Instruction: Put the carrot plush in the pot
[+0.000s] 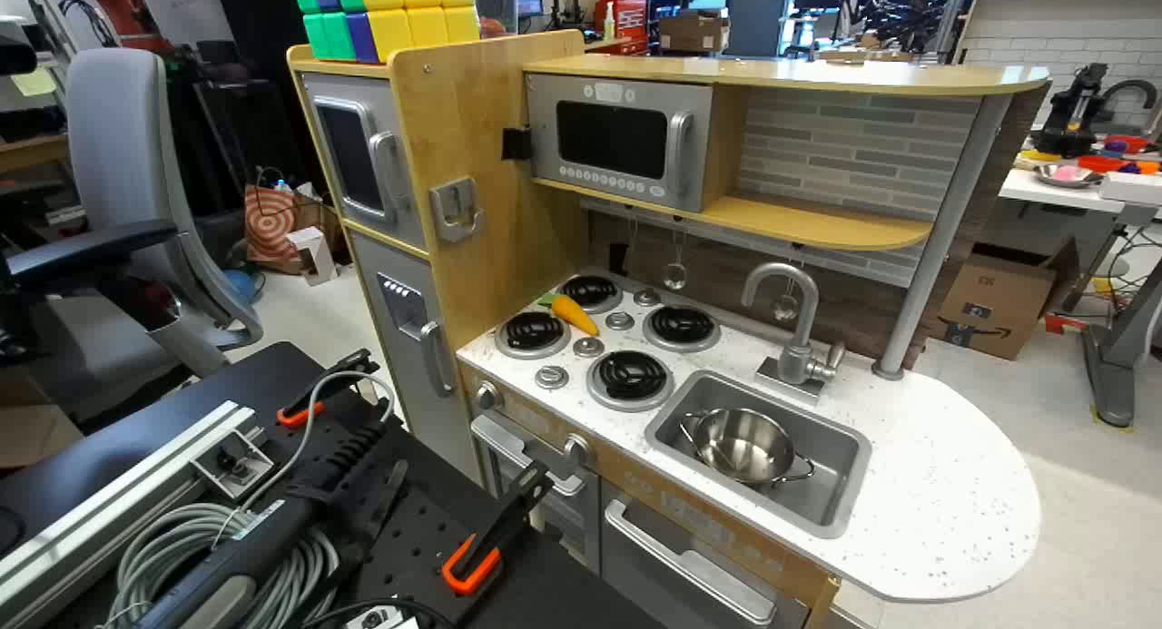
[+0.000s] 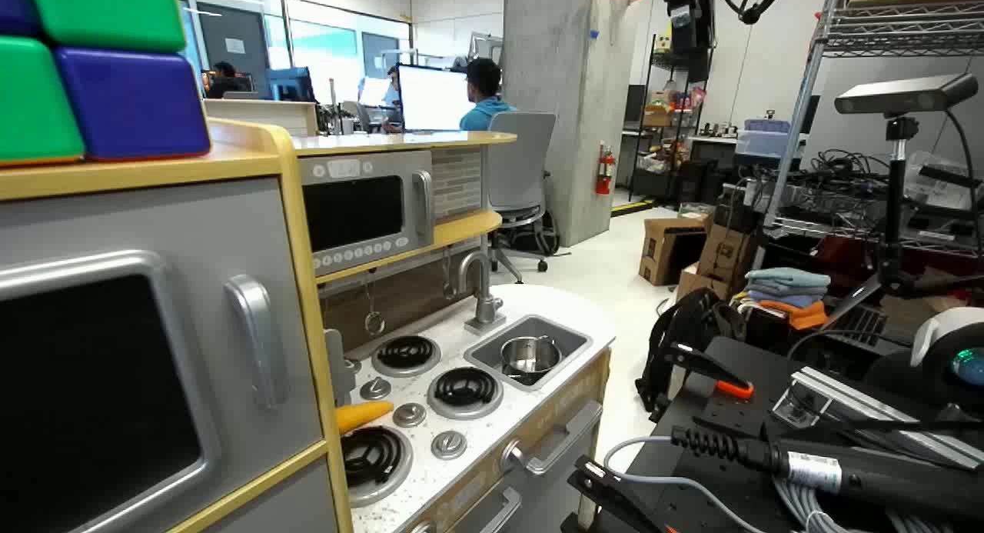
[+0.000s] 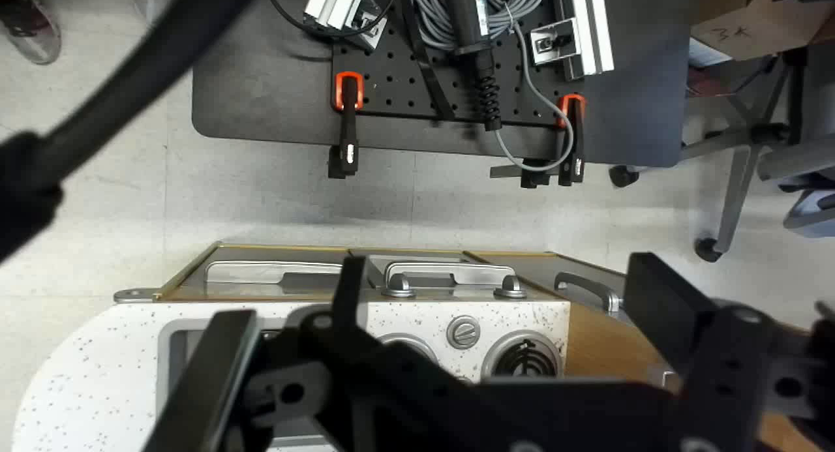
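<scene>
We find the silver pot [image 1: 744, 445] inside the sink [image 1: 831, 473], while the carrot [image 1: 575, 316] lies between two burners [image 1: 532, 332] on the counter [image 1: 949, 493]. The claw [image 3: 479, 292] stands wide.

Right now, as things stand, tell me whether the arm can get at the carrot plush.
Probably yes: the tool stands open and nothing lies on the carrot plush, though the wooden side panel and microwave could crowd the approach.

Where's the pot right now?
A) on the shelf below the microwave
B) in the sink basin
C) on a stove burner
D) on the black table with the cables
B: both exterior views show the pot sitting inside the rectangular grey sink basin.
</scene>
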